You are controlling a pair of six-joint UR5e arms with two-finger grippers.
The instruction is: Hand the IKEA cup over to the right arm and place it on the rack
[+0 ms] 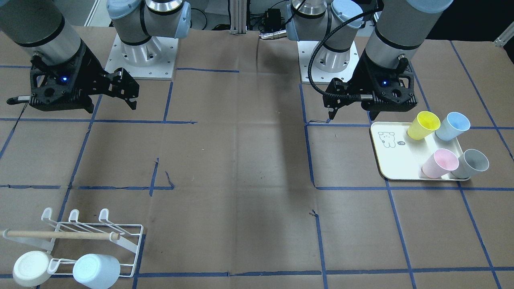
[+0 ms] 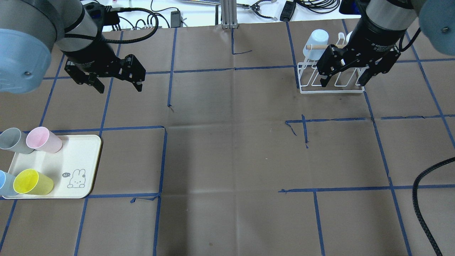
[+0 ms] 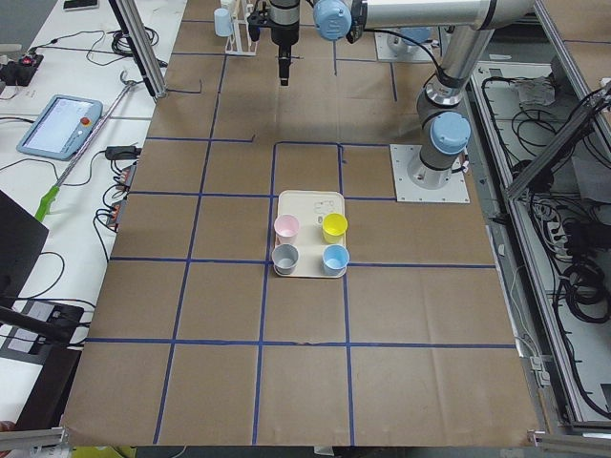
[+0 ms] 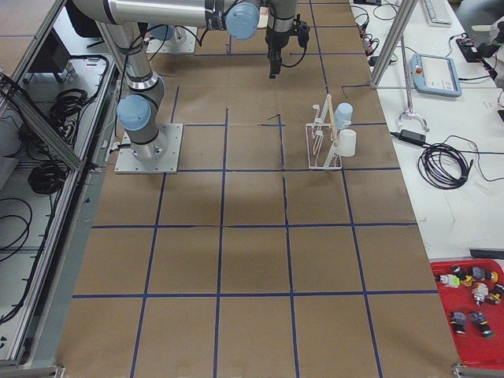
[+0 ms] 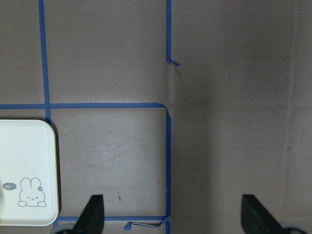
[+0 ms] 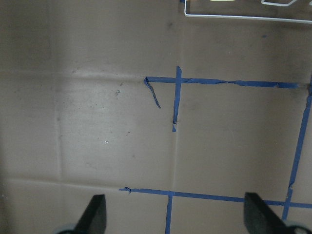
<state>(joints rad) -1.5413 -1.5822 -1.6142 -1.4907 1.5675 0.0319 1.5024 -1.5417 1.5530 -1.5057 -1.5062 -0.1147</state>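
The left arm (image 2: pixel 80 41) and right arm (image 2: pixel 382 25) hang above the table (image 2: pixel 227 149), jaws spread and pointing down.

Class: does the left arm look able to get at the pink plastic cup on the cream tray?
Probably yes: nothing stands between the open, empty left tool and the pink plastic cup, though a grey plastic cup stands close beside.

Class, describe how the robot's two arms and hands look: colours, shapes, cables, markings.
Both arms, left arm and right arm, are silver-grey tubes with pale blue joint caps. Each ends in a black, angular two-finger hand, left hand and right hand, with a small blue light on its mount. A ribbed black cable loops to the left wrist.
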